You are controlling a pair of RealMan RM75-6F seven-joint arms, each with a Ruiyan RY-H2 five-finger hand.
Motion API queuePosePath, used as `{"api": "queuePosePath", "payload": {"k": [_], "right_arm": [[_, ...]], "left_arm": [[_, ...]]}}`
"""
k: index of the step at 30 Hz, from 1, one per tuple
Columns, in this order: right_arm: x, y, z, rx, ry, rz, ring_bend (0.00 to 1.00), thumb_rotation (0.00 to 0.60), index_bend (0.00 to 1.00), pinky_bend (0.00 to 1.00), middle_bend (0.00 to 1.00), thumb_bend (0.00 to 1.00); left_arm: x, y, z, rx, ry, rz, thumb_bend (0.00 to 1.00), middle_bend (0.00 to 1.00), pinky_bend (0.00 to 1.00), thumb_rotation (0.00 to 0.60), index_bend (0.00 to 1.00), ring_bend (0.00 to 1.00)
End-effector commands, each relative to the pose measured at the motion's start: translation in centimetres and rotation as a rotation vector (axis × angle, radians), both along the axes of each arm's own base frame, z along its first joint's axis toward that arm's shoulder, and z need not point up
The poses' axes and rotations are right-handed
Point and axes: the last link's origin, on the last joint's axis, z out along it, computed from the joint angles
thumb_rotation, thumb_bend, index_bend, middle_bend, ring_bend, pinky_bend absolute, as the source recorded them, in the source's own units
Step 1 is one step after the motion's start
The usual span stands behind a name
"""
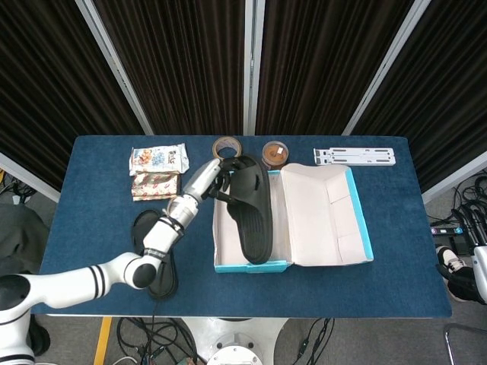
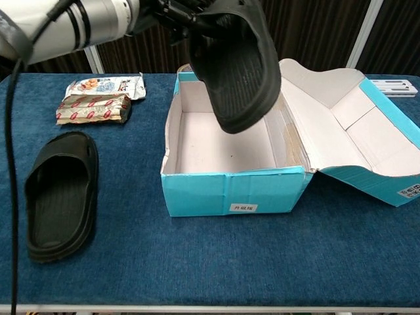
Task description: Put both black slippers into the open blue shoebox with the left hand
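Left robot hand point(image 1: 215, 176) grasping first black slipper point(image 1: 251, 213) above the blue shoebox point(image 1: 251, 266), long axis along the box length; second slipper point(image 2: 62, 193) left of shoebox.

1. Left arm entered the head view from 8 o'clock and reached diagonally toward 2 o'clock, forearm raised above the table.
2. Left hand point(image 1: 204, 179) was at the arm's far end, fingers curled around the black slipper point(image 1: 251, 213) it held; in the chest view the hand sat at the top edge, near 11 o'clock.
3. Right hand: visible at the right edge of the head view, beside the table; not in the chest view.
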Motion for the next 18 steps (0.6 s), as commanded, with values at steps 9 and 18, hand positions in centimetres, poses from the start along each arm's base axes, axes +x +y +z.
{"api": "queuePosePath", "payload": {"k": [9,18], "right_arm": [[0.0,-0.2,0.2,0.005,0.010,-0.021,0.00,0.600,0.00,0.00,0.03,0.01],[0.0,-0.3,0.0,0.012,0.011,-0.036,0.00,0.600,0.00,0.00,0.04,0.01]], "left_arm": [[1.5,1.3,-5.1,0.059,0.019,-0.016,0.10,0.52,0.76,0.600,0.46,0.67],[0.5,1.2,-8.2,0.052,-0.013,0.027,0.10,0.52,0.75,0.600,0.46,0.67]]}}
